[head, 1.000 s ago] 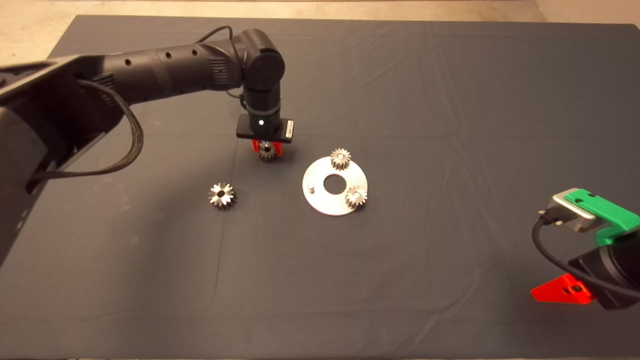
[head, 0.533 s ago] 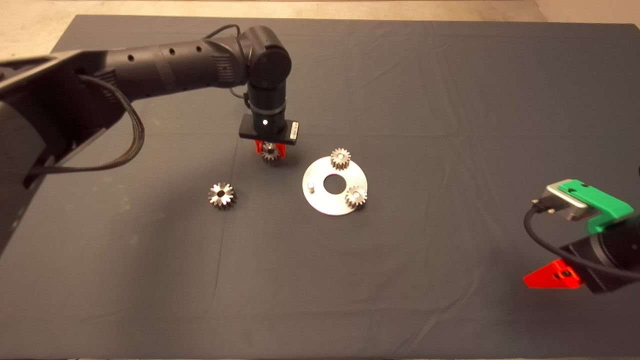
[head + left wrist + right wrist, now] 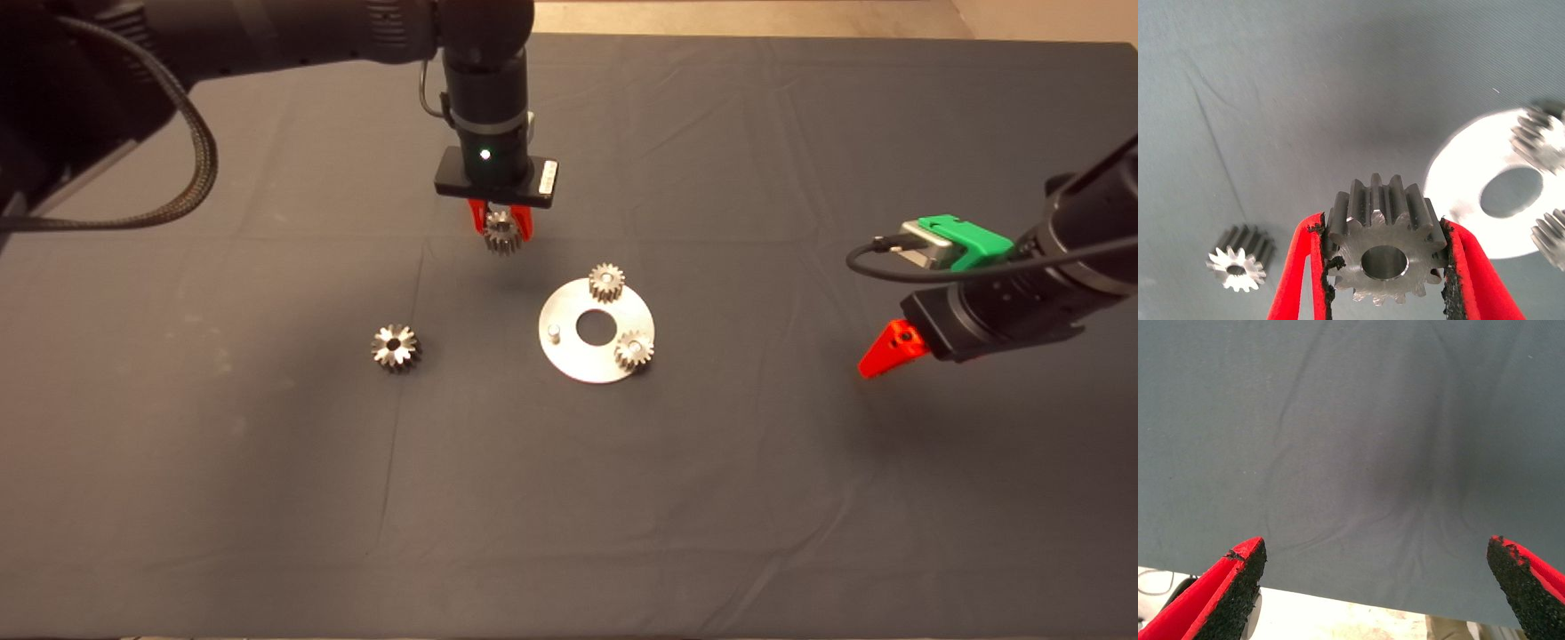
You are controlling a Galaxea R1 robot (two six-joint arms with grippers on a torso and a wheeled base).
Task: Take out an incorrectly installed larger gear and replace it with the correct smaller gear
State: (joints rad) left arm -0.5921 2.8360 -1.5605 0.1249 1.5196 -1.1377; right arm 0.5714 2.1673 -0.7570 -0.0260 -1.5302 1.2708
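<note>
larger gear [image 3: 395,347]: sitting flat on the mat [image 3: 800,498], left of centre in the head view, well clear of everything

left tool [image 3: 501,222]: mine, upper middle of the frame, hanging above the mat and clamped on the smaller gear [image 3: 502,237], both pads [image 3: 1322,267] tight on its teeth, bore facing my wrist cam

plate [image 3: 569,356]: round silver disc with a centre hole, dead centre; two small gears [image 3: 605,282] on it, one bare pin [image 3: 553,333] on its left side

right tool [image 3: 889,351]: right side of the frame, over bare mat, fingers spread wide, holding nothing
</note>
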